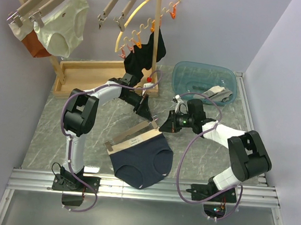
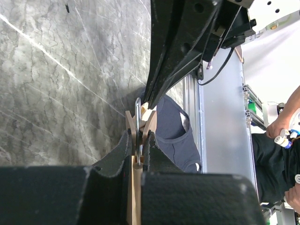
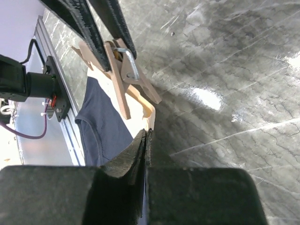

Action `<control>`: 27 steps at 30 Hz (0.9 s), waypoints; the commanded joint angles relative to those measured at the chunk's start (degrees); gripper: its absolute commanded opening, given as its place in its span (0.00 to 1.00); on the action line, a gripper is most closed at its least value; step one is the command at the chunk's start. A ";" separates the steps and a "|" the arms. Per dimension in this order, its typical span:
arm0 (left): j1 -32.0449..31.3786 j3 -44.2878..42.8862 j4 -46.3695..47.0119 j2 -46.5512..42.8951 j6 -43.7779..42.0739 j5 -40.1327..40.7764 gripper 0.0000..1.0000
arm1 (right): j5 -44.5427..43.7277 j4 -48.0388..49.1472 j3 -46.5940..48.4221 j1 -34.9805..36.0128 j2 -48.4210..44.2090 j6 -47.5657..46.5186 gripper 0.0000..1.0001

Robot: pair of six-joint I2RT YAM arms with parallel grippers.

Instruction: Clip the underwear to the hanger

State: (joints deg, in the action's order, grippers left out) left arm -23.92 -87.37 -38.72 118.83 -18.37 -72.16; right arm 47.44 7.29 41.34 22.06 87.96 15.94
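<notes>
The navy underwear (image 1: 140,163) lies flat on the marble table, its tan waistband (image 1: 138,139) toward the far side. The light-wood hanger (image 1: 132,134) lies along the waistband. My left gripper (image 1: 149,114) is shut on the wooden clip at the hanger's right end, which shows squeezed between the pads in the left wrist view (image 2: 137,138). My right gripper (image 1: 164,126) is shut on the waistband's right corner, right beside that clip. In the right wrist view the right gripper (image 3: 146,136) pinches the tan edge (image 3: 140,117), with the clip (image 3: 123,75) just above it.
A blue plastic basin (image 1: 205,81) stands at the back right. A wooden rack base (image 1: 90,76) is at the back left, with cream briefs (image 1: 61,24), spare wood hangers (image 1: 117,8), a yellow curved hanger (image 1: 141,26) and a black garment (image 1: 144,54).
</notes>
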 commanded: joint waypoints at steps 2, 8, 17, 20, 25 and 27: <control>0.19 -0.43 -2.32 -2.90 -3.07 -1.32 0.00 | -0.33 3.34 -0.38 -0.53 -2.88 -0.92 0.00; 0.28 -0.08 -3.02 -2.90 -3.60 -1.58 0.00 | -0.42 3.78 -0.03 -0.79 -3.41 -0.83 0.00; 0.19 0.10 -3.65 -2.72 -4.84 -0.97 0.00 | 0.02 4.40 1.11 -0.71 -3.59 0.05 0.00; -0.07 0.01 -3.90 -2.46 -4.65 -0.61 0.00 | 0.37 4.58 1.37 -0.79 -3.85 0.40 0.00; -0.86 -0.87 -5.93 -2.02 -6.59 -0.35 0.01 | 0.37 4.31 2.42 -0.80 -4.03 0.75 0.00; -1.47 -0.87 -6.19 -2.02 -7.20 0.00 0.01 | 0.28 4.57 2.69 -0.80 -4.03 1.02 0.00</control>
State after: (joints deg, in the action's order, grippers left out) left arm -24.40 -87.37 -42.76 118.83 -22.52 -72.14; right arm 47.79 9.10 41.28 22.02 86.67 16.86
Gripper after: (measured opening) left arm 0.078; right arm 0.009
